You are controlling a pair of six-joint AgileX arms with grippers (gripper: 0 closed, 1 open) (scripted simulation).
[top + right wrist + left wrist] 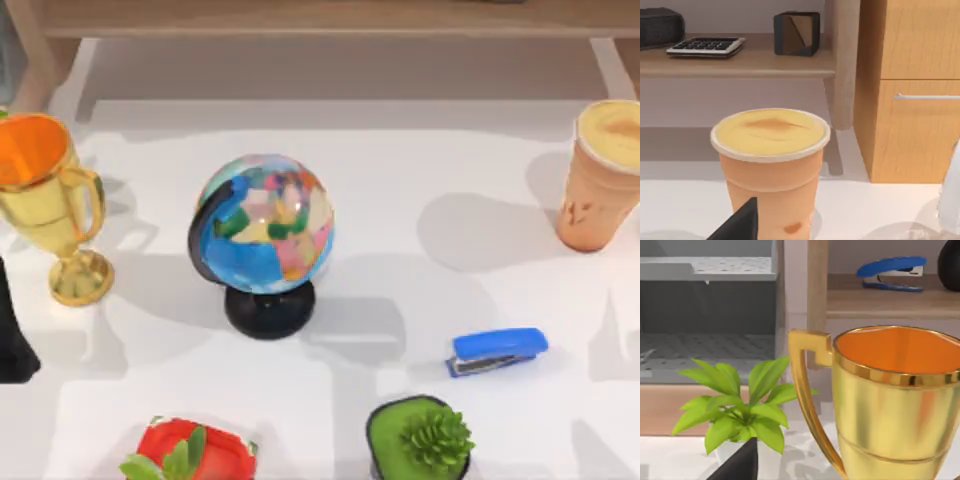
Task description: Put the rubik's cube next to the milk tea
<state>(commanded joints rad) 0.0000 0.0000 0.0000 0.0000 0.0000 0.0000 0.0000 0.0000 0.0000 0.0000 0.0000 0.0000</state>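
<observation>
You see little of the AgileX body. At nine o'clock in the top view, a matte black arm segment (12, 330) shows, squared off at its lower end. Each wrist view shows a black, flat-faced, angular wedge of gripper housing, unmarked.

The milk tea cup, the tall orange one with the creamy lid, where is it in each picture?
Top view: the tall tan-orange milk tea cup stands at the table's far right edge.
Left wrist view: it is not in this picture, which has the gold trophy instead.
Right wrist view: it stands front and centre.
Shared landmark: the white tabletop under everything.
</observation>
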